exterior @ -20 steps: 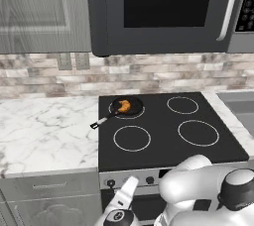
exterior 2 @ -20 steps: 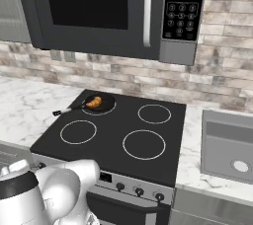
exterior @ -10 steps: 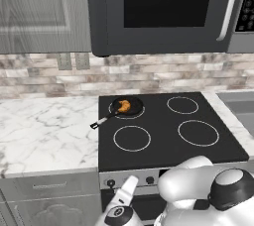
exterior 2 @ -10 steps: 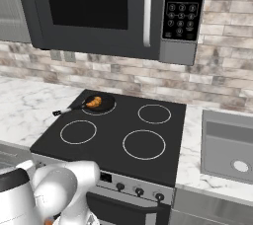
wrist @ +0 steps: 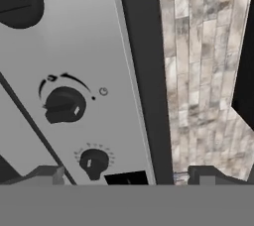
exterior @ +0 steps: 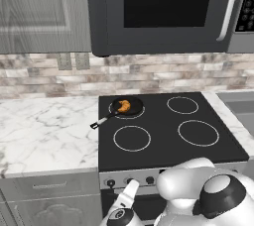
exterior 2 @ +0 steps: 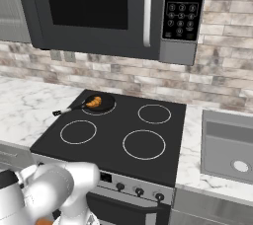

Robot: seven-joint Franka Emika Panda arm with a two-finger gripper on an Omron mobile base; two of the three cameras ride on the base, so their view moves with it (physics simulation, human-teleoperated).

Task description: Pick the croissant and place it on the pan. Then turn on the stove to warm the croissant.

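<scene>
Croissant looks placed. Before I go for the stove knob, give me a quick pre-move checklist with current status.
1. Croissant in the pan: ok.
2. Pan sits over the rear left burner of the stove: ok.
3. Claw free and open, nothing between the fingertips: ok.
4. Claw down at the stove's silver front panel, knobs in the hand view: ok.
5. Which knob drives the rear left burner: cannot tell, markings too small.
6. Burner under the pan already on: cannot tell, no glow visible.
</scene>
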